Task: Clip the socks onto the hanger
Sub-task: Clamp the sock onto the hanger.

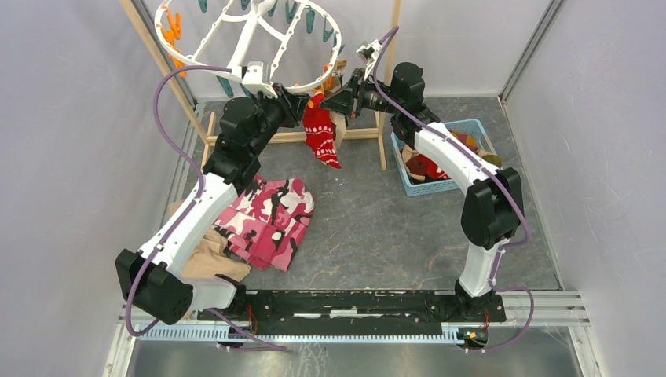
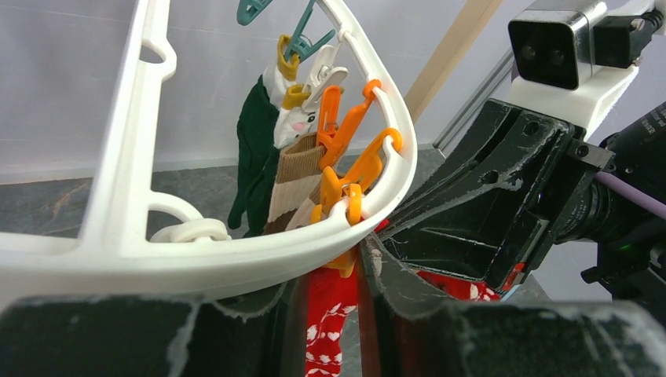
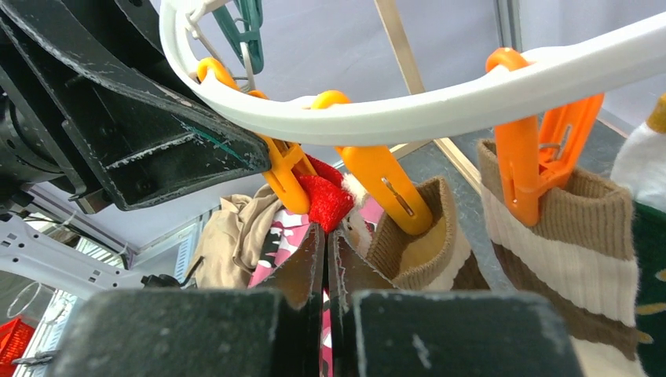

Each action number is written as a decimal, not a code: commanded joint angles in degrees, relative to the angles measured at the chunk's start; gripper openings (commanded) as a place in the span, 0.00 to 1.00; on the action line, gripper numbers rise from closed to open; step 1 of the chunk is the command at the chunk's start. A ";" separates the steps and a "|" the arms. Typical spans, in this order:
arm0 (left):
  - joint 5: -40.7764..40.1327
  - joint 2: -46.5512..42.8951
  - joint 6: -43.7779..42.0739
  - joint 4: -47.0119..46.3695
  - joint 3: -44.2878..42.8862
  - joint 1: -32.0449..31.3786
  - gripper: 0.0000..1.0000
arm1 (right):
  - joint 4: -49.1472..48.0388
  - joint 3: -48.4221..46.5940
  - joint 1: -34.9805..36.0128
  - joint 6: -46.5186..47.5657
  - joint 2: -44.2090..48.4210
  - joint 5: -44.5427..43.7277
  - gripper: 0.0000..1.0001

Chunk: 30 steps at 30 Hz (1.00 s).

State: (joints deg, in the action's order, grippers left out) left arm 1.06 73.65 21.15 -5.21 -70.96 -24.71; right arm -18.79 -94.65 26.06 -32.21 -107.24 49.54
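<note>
The white oval hanger point(image 1: 250, 35) point(image 2: 196, 263) point(image 3: 440, 102) hangs at the back with orange and teal clips on it. A red sock with white pattern point(image 1: 320, 133) point(image 2: 330, 314) point(image 3: 323, 200) hangs below its near rim. My right gripper point(image 1: 334, 100) point(image 3: 326, 232) is shut on the sock's cuff, right under an orange clip point(image 3: 283, 177) point(image 2: 343, 263). My left gripper point(image 1: 297, 100) point(image 2: 334, 263) is closed on that clip just below the rim. A brown-striped sock point(image 2: 294, 184) point(image 3: 550, 236), a dark green sock point(image 2: 255, 157) and a tan sock point(image 3: 424, 236) hang clipped.
A blue basket point(image 1: 416, 184) with more socks stands at the right. A pink camouflage garment point(image 1: 271, 220) and a tan cloth point(image 1: 208, 259) lie on the floor at the left. Wooden stand poles point(image 1: 157, 63) flank the hanger.
</note>
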 commanded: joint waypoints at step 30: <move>3.18 -9.21 4.52 4.28 2.47 0.70 0.94 | 0.66 2.92 -0.62 7.72 4.33 2.40 0.36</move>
State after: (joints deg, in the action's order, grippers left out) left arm 2.44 68.90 22.90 -2.55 -70.11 -24.43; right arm -19.00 -92.86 25.82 -29.32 -106.85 50.63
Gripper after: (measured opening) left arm 0.920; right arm 0.333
